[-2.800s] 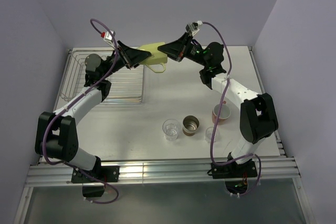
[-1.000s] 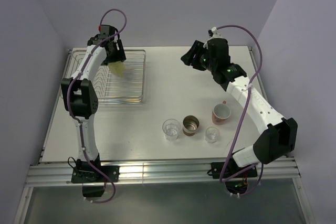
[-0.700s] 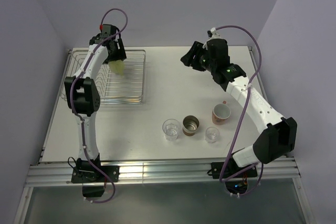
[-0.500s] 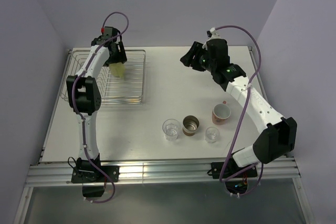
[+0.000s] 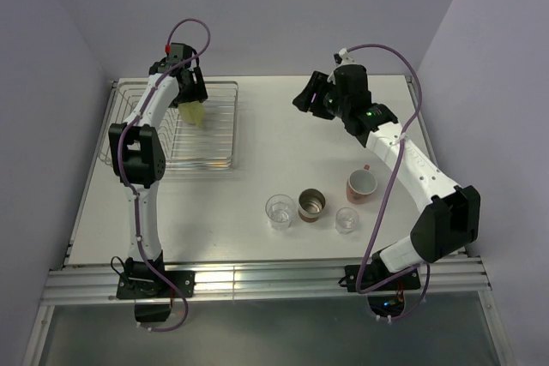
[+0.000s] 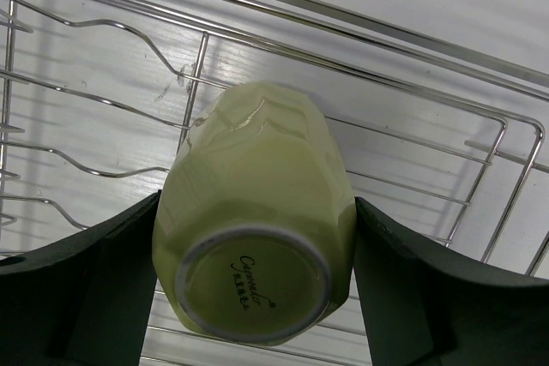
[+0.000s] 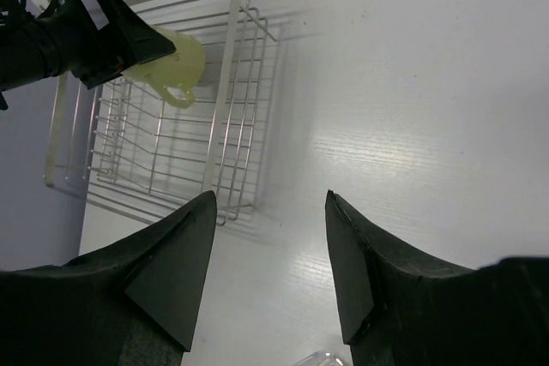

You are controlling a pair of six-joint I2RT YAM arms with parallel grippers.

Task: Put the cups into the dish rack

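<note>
My left gripper [image 5: 190, 99] is shut on the pale yellow mug [image 5: 196, 113] and holds it upside down over the far right part of the wire dish rack [image 5: 137, 139]. In the left wrist view the mug [image 6: 257, 169] sits between both fingers, base toward the camera, mouth toward the rack wires [image 6: 429, 152]; I cannot tell whether it touches them. My right gripper [image 5: 305, 97] is open and empty, raised over the far middle of the table. Its wrist view [image 7: 268, 199] shows the rack [image 7: 225, 126] and mug [image 7: 180, 62] ahead.
Four cups stand near the front right of the table: a clear tumbler [image 5: 279, 210], the brown metallic cup [image 5: 312, 205], a smaller clear tumbler [image 5: 346, 219] and the salmon-pink mug [image 5: 362, 184]. Walls close in the table on the left, back and right.
Earlier both grippers met at the yellow mug beside the rack. The right gripper let go and drew back right; the left carried the mug over the rack. Barely any motion in the last second.
</note>
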